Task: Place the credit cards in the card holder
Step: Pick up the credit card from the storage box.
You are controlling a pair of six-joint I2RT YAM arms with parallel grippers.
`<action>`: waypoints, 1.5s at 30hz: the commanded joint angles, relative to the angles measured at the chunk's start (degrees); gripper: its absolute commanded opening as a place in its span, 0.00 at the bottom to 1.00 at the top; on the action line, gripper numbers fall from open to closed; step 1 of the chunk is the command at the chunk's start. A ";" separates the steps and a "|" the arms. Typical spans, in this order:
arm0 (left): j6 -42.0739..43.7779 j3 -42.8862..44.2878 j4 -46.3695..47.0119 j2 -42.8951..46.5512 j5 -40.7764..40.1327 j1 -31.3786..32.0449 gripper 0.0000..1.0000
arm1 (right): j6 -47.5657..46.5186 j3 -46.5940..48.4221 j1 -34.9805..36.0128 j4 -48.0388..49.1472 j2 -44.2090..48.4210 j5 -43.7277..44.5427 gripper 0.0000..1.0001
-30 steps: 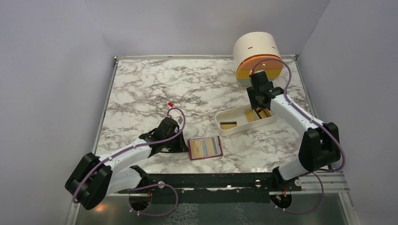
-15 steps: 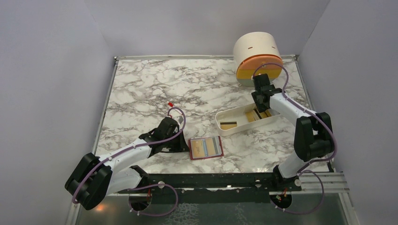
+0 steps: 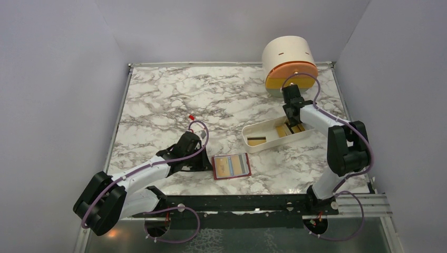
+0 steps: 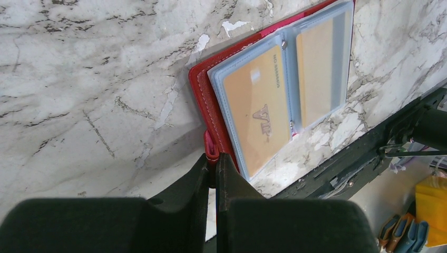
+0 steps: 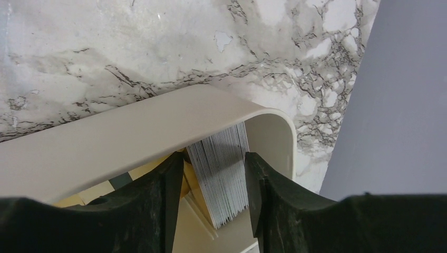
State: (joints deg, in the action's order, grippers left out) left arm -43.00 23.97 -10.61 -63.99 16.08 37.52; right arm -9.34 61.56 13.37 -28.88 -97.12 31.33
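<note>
Top view: a fixed camera above and behind both arm bases looks steeply down on the whole marble table [image 3: 158, 95]. Left wrist view: close and low, looking past the left gripper [image 4: 212, 163] at the red card holder [image 4: 202, 100]. Right wrist view: close, looking past the right gripper [image 5: 213, 158] into the white tray [image 5: 132, 137]. Holder and tray also show from above.

The red card holder [image 3: 230, 166] is lying open and flat on the bench [image 3: 168, 95], near the white tray [image 3: 252, 149] and towards its near-left side. It is showing clear sleeves with two tan cards [image 4: 258, 110] tucked inside. More credit cards are sitting in the tray: a stack [image 5: 221, 174] is leaning on edge at its right end, and a yellowish card [image 3: 257, 141] is lying flat at its left end.
</note>
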 commanded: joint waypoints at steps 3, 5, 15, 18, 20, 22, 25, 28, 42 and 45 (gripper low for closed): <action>0.64 -0.23 1.59 -0.47 1.24 0.12 0.00 | 0.23 1.00 -0.45 0.88 1.19 3.53 0.41; 0.64 -0.13 1.63 -0.68 1.33 0.10 0.00 | 0.29 1.26 -0.45 0.87 1.83 3.45 0.38; 0.25 -0.49 1.56 -0.11 1.42 0.10 0.00 | 0.89 1.71 -0.45 0.11 3.22 3.31 0.25; 0.20 -0.41 1.73 -0.30 1.80 0.10 0.00 | 0.73 1.81 -0.46 -0.03 3.85 3.47 0.22; 0.20 -0.41 1.74 -0.50 2.02 0.11 0.00 | 0.74 2.09 -0.45 -0.30 4.06 3.50 0.18; 0.20 -0.36 1.82 -0.54 2.17 0.10 0.00 | 0.81 2.44 -0.45 -0.83 4.33 3.14 0.11; 0.20 -0.38 1.74 -0.36 2.50 0.13 0.00 | 1.79 3.68 -0.45 -2.79 4.56 0.94 0.02; 0.22 -0.28 1.74 -0.50 2.62 0.10 0.00 | 3.85 5.53 -0.45 -6.19 5.40 -5.11 0.01; 1.99 2.11 1.62 -1.79 4.83 0.19 0.00 | 18.78 5.07 1.86 -17.52 21.49 -28.50 0.01; 2.21 2.22 2.32 -2.30 6.21 0.19 0.00 | 21.34 3.34 3.15 -17.89 25.77 -34.16 0.01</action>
State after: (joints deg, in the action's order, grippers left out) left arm -42.19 24.14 -9.89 -65.60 18.87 37.52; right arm 6.48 66.46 14.81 -44.27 -76.07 7.57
